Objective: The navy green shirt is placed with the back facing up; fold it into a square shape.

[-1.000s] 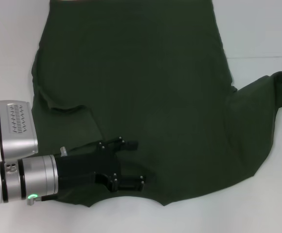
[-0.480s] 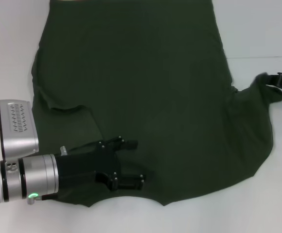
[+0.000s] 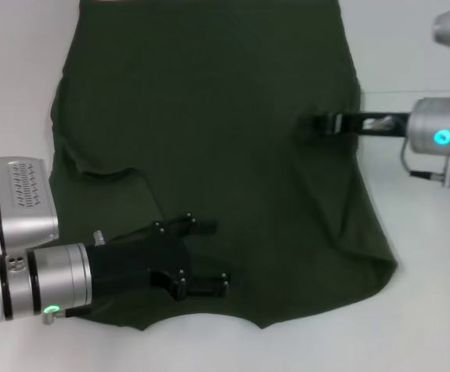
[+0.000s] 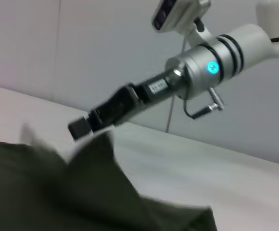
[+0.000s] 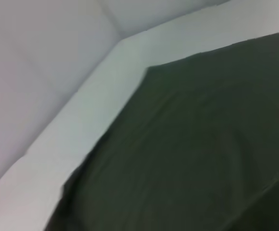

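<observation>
Even, bright, diffuse lighting in the head view, no hard shadows; the white table surface (image 3: pixel 434 310) is near overexposed and loses texture. The large dark olive-green cotton T-shirt (image 3: pixel 209 124) reads very dark, folds barely visible, only faint shading along creases. Small green indicator light glows on the silver left arm cuff (image 3: pixel 50 312), cyan one on the silver right arm cuff (image 3: pixel 442 137). Soft highlights on the metal cuffs, no strong glare. Left wrist view is motion-blurred: shirt edge (image 4: pixel 94 144) smeared, the black right gripper (image 4: pixel 79 127) soft. Right wrist view is out of focus throughout, dimmer, shirt fabric (image 5: pixel 192 154) featureless, table edge hazy.
</observation>
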`<state>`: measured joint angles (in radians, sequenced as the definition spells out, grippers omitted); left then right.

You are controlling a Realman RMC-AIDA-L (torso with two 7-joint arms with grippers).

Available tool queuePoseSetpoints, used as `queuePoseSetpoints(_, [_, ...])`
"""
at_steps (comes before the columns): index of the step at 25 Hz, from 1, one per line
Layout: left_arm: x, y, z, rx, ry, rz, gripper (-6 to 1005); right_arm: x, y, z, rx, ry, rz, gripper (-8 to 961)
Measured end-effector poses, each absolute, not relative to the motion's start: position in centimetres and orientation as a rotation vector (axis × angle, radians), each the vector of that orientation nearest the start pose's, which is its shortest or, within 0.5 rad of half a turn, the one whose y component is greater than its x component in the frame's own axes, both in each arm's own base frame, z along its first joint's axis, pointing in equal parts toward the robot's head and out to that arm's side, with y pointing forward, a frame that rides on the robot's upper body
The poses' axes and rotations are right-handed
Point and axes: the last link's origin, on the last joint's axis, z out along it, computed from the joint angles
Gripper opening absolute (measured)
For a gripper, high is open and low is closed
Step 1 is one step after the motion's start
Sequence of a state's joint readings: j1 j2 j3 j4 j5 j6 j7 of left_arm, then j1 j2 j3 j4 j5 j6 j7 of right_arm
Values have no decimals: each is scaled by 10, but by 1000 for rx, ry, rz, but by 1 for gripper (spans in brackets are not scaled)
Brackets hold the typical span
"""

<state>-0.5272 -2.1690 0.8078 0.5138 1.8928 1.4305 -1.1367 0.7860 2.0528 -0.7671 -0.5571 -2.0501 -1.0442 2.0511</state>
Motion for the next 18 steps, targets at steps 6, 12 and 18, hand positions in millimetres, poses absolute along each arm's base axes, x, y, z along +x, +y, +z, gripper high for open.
queuePoseSetpoints(6, [-249,314,-66,-2726,-501,-760,949,213,431,-13,-2361,1261,573,187])
queuePoseSetpoints(12, [-249,315,-66,-2724,-510,-762,950,227,432,1,-2288,1292,601,360])
queuePoseSetpoints(18, [-247,316,-64,-2714,-515,-774,950,239,426,9,-2257,1308,656,563])
